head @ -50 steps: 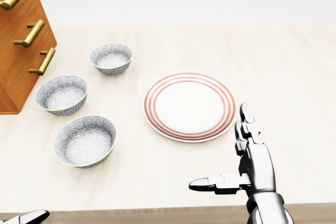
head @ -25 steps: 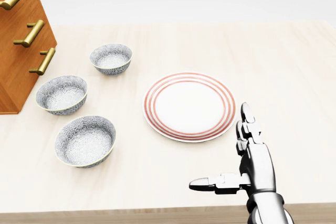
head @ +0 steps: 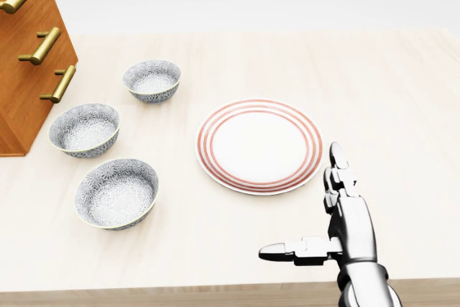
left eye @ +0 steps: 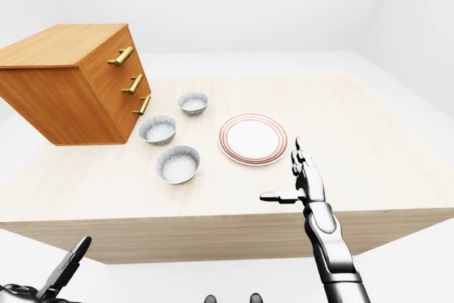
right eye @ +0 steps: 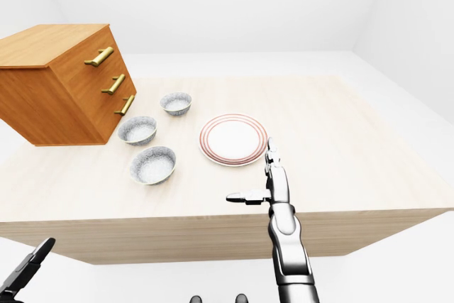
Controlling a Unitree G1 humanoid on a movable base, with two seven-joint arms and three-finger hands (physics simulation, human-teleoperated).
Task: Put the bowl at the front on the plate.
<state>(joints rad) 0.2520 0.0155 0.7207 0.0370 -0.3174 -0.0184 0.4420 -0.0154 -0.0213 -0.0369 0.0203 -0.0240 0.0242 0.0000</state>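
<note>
Three grey patterned bowls stand in a column at the left of the head view. The lowest bowl point(head: 117, 193) sits nearest the table's bottom edge, the middle bowl point(head: 84, 129) above it, and the top bowl point(head: 152, 80) farthest up. A white plate with red rings point(head: 259, 146) lies bare to their right. My right hand point(head: 302, 203) hovers just below and right of the plate, open, fingers pointing up the view and thumb out to the left, holding nothing. My left hand point(left eye: 69, 264) hangs low beneath the table's edge at the left-eye view's bottom left, fingers stretched out and empty.
A wooden drawer chest point(head: 29, 48) with brass handles stands at the table's left, close beside the middle bowl. The light wooden table point(head: 388, 91) stretches to the right of the plate. Its near edge point(head: 215, 296) runs along the bottom of the head view.
My left hand's fingertip has dropped out of the head view's bottom-left corner. The right hand, bowls and plate have not moved.
</note>
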